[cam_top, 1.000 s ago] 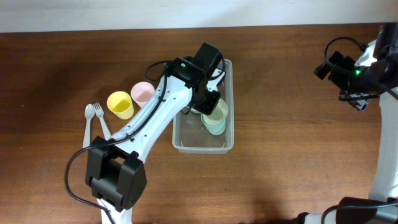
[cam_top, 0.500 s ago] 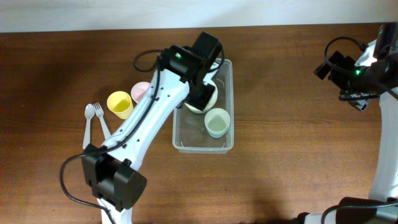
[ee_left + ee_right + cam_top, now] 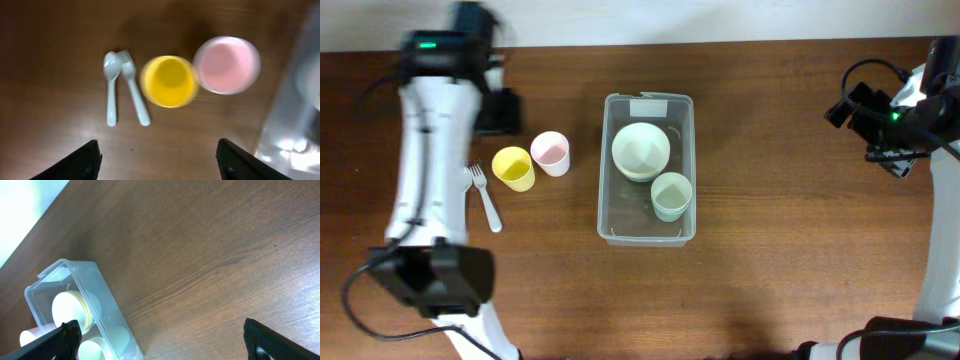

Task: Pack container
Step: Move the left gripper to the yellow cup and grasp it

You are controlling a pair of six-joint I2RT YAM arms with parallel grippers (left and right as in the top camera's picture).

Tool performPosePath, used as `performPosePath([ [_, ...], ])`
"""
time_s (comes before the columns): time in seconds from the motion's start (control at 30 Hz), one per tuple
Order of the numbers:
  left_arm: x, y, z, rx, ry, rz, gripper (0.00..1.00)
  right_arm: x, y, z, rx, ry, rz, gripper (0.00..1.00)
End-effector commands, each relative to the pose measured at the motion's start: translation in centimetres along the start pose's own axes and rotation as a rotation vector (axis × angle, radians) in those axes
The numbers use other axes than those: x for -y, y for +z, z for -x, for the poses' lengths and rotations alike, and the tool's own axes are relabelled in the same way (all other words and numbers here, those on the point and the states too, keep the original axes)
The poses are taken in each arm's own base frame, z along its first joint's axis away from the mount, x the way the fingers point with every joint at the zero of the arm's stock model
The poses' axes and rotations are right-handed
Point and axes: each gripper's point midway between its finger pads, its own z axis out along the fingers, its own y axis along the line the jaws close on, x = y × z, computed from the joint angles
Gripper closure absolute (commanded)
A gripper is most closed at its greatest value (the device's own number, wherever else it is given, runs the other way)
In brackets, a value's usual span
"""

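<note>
Container [image 3: 604,170] holds pale bowl [image 3: 641,150] and green cup [image 3: 671,195]; left gripper [image 3: 157,145] and right gripper [image 3: 161,325] (both well away from it) gape empty.

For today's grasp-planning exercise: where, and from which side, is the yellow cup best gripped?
Probably its rim, from straight above: the yellow cup stands upright, mouth open. Pinch the wall on the side away from the pink cup, which sits close beside it.

- Yellow cup [image 3: 169,81] stands just beside pink cup [image 3: 227,65].
- Spoon [image 3: 111,85] and fork [image 3: 135,95] lie left of them, heads together.
- Container [image 3: 295,130] wall shows blurred at right.
- Left gripper [image 3: 157,150] spread wide, holding nothing.
</note>
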Motion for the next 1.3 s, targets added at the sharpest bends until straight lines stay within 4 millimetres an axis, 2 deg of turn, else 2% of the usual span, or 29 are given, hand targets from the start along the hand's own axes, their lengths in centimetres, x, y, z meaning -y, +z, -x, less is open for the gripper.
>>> performPosePath([
  [0.0,-1.4,2.4,-0.9,-0.081,-0.072,-0.126,0.25,0.0,-0.5,0.4,0.021,0.001,-0.001,0.01],
  [0.1,-2.7,5.4,-1.2,-0.121,-0.11,-0.166,0.26,0.0,-0.5,0.4,0.021,0.001,-0.001,0.01],
  [0.37,-2.0,11.6,-0.8,-0.134,-0.05,-0.2,0.3,0.0,-0.5,0.4,0.021,0.001,-0.001,0.01],
  [0.57,-1.7,13.9,-0.8,-0.152,-0.049,-0.201,0.31,0.0,-0.5,0.4,0.021,0.001,-0.001,0.01],
  [0.77,-1.2,18.0,-1.6,-0.234,-0.048,-0.203,0.35,0.0,-0.5,0.3,0.021,0.001,-0.001,0.01],
  [0.8,-1.1,18.5,-1.8,-0.246,-0.048,-0.203,0.37,0.0,-0.5,0.3,0.021,0.001,-0.001,0.01],
  [0.83,-0.9,19.5,-2.2,-0.272,-0.045,-0.203,0.43,-0.1,-0.5,0.3,0.021,0.0,-0.001,0.01],
  [0.87,-0.8,19.9,-2.4,-0.284,-0.045,-0.203,0.55,0.0,-0.5,0.4,0.021,0.001,-0.001,0.01],
  [0.97,-0.7,20.3,-2.5,-0.293,-0.044,-0.203,0.76,0.0,-0.5,0.4,0.021,0.001,-0.001,0.01],
  [1.1,-1.0,19.5,-2.0,-0.276,-0.047,-0.202,0.89,0.0,-0.5,0.4,0.021,0.001,-0.001,0.01],
  [1.2,-1.3,17.7,-1.0,-0.251,-0.049,-0.202,0.98,0.0,-0.5,0.4,0.021,0.001,-0.001,0.01],
  [1.27,-1.5,15.9,-0.2,-0.226,-0.049,-0.202,0.99,0.0,-0.5,0.3,0.021,0.001,-0.001,0.01],
])
